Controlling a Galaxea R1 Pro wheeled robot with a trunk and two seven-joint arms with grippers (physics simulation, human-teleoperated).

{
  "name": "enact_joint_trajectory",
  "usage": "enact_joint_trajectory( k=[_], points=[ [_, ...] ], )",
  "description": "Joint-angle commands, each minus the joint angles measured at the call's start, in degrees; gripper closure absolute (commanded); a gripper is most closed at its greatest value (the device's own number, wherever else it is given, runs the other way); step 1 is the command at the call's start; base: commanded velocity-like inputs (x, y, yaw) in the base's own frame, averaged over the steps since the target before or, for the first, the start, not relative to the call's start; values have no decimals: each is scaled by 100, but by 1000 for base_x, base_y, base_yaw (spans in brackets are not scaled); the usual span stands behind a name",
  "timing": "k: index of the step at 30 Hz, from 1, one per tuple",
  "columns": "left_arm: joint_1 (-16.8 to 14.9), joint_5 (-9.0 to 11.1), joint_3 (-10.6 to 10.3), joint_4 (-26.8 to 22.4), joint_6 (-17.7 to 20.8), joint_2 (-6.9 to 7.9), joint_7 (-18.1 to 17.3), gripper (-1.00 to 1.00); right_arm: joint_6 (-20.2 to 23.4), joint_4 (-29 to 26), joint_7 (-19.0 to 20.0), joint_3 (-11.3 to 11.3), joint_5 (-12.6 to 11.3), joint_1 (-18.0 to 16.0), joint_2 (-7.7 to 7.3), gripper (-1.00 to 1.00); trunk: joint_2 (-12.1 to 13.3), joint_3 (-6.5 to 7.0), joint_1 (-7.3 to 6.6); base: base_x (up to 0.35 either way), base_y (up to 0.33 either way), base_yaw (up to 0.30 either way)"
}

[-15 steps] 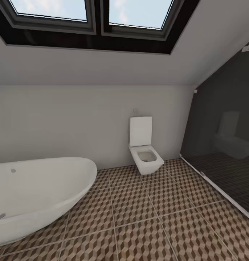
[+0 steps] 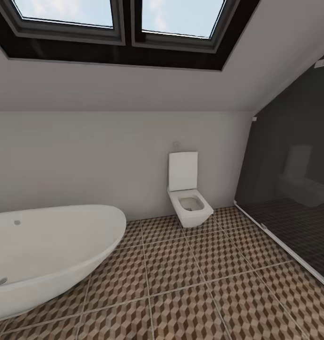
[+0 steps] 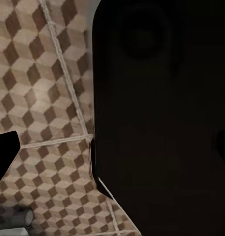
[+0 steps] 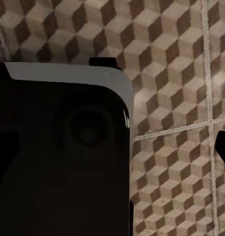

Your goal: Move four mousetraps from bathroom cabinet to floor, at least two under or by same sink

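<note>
The bathroom floor (image 2: 190,283), tiled in a brown, beige and cream cube pattern, spreads across the lower part of the head view. The mousetraps, the cabinet and the sink are out of view. In the left wrist view my left gripper (image 3: 112,155) points down at the floor (image 3: 39,98). Its dark fingertips (image 3: 4,157) sit at opposite edges, wide apart, with nothing held. My right gripper (image 4: 112,150) also hangs open over the floor (image 4: 171,59), one fingertip (image 4: 223,150) at the frame edge.
A white oval bathtub (image 2: 48,250) stands at the left and a square white toilet (image 2: 188,198) against the far wall. The dark glass shower (image 2: 294,189) closes off the right. My own dark base (image 3: 161,123) (image 4: 58,157) lies below both grippers.
</note>
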Motion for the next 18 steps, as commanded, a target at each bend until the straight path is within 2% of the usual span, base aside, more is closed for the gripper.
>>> enact_joint_trajectory(
  k=[1, 5, 9, 18],
  points=[
    [1, 1, -1, -2, -1, 34, -1, -100, -53, -5, -3, 0, 2, -7, -6, -100, -2, -4, 0, 0, 0, 0],
    [3, 1, -1, -3, 0, 162, -2, -100, -181, -112, -20, 9, 17, -34, -54, -100, -2, -4, 0, 0, 0, 0],
    [6, 10, -4, -3, 0, 291, -3, -100, -310, -241, -20, 33, 35, -47, -172, -100, -2, -4, 0, 0, 0, 0],
    [8, 35, 2, -3, 0, 268, -5, -100, -599, -356, -16, 45, 41, -50, -200, -100, -2, -4, 0, 0, 0, 0]
  ],
)
